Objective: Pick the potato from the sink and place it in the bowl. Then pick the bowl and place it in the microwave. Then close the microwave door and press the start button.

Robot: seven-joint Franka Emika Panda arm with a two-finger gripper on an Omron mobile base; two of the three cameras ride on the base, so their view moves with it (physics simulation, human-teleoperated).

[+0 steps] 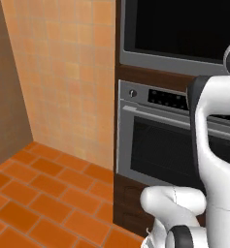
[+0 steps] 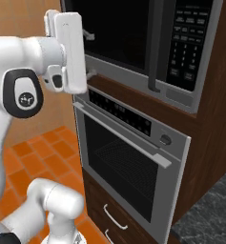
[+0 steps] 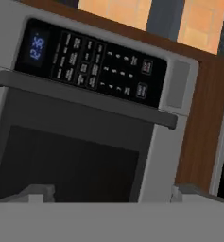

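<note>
Your claw [image 2: 89, 54] hangs spread and empty just before the lower left of the microwave door [image 2: 119, 28], which looks shut, so likely only the start button on the keypad [image 2: 186, 43] right of that door remains.

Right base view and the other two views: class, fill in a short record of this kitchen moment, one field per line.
pincer: open, empty, in front of the left part of the microwave door
microwave: built in above the oven, door looks shut, keypad at its right
oven: steel front, dark window, door shut
bar handle: across the top of the oven door
clock display: lit blue
floor: orange tiles
</note>
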